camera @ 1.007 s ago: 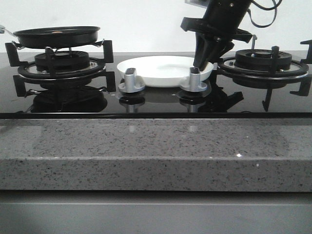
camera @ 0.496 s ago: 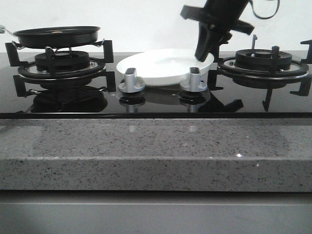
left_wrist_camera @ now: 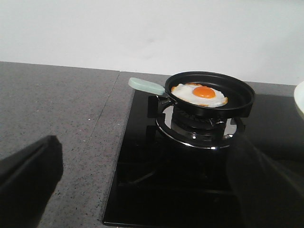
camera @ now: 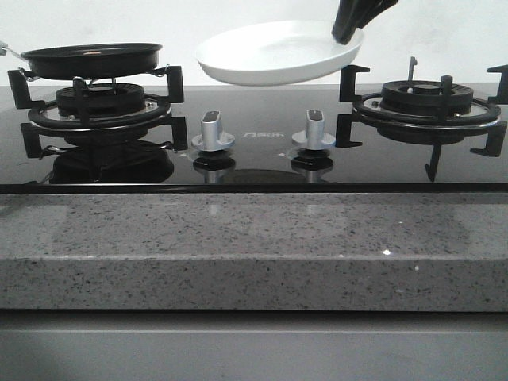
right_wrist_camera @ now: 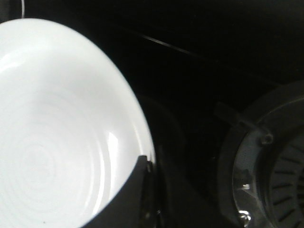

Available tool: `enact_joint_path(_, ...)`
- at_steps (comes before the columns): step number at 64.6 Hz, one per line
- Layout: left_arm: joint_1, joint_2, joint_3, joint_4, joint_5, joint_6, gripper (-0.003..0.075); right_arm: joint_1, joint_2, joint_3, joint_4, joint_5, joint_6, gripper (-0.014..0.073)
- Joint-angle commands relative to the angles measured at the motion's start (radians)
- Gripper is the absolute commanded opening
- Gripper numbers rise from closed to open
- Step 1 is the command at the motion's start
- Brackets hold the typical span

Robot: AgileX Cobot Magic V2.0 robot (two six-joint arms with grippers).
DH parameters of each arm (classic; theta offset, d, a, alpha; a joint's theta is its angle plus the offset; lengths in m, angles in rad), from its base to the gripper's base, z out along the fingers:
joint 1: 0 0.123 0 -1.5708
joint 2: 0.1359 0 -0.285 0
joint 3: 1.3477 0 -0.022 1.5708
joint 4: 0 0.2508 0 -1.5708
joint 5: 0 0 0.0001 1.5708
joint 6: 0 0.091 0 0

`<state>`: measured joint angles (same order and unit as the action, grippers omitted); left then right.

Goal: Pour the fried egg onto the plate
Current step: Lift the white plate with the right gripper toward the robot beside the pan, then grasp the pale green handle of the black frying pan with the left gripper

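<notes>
**Plate lifted off the hob, egg waiting in the pan**

Since half a second ago, the plate (camera: pixel 274 54) has gone from resting on the black glass hob (camera: pixel 254 163) between the two burners to hanging in the air above it, well clear of the two silver knobs (camera: pixel 212 129). It sits slightly tilted, its right edge higher. The right tool (camera: pixel 347 32) reaches down from the top of the front view, and its dark fingers are clamped on the plate's right rim. In the right wrist view the white plate (right_wrist_camera: pixel 61 128) fills one side, with a dark finger (right_wrist_camera: pixel 137 190) pressed over its edge, and the right burner (right_wrist_camera: pixel 270 166) lies beside and below it.

The fried egg (left_wrist_camera: pixel 199 94) lies flat inside a black frying pan (left_wrist_camera: pixel 211 95), white with an orange yolk and browned edges. The pan stands on the left burner (camera: pixel 99 103) and has a pale green handle (left_wrist_camera: pixel 146 86) pointing away from the hob over the grey speckled surface (left_wrist_camera: pixel 57 109). Egg and plate are well apart.

The left tool (left_wrist_camera: pixel 142 190) is seen only in the left wrist view, where two dark, blurred fingers (left_wrist_camera: pixel 28 175) stand wide apart with nothing between them, hovering over the surface's edge and the hob, well short of the pan.
</notes>
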<state>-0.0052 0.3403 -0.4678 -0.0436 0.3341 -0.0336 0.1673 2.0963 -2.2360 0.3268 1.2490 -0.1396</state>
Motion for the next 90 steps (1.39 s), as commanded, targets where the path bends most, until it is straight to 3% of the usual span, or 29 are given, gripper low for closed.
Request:
enact_joint_path(1,0.000,0.015,-0.034,-0.004,-0.075,-0.010,0.0692,-0.004,-0.093,0.016,0.049,0.084,-0.013,-0.0057)
enact_joint_path(16,0.000,0.015,-0.034,-0.006,-0.075,-0.010,0.0692,0.044,-0.220,0.259,0.098,-0.058,-0.091,-0.0057)
enact_joint_path(35,0.000,0.015,-0.034,-0.012,-0.075,-0.010,0.0692,0.110,-0.437,0.721,0.117,-0.369,-0.149,-0.0057)
enact_joint_path(44,0.000,0.015,-0.034,-0.012,-0.075,-0.010,0.0692,0.119,-0.512,0.867,0.152,-0.511,-0.188,-0.0057)
enact_joint_path(54,0.000,0.015,-0.034,-0.012,-0.074,-0.010,0.0692,0.119,-0.555,0.940,0.159,-0.597,-0.192,-0.0057)
enact_joint_path(90,0.000,0.016,-0.034,-0.017,-0.078,-0.010,0.0692,0.119,-0.549,0.946,0.160,-0.603,-0.192,-0.0057)
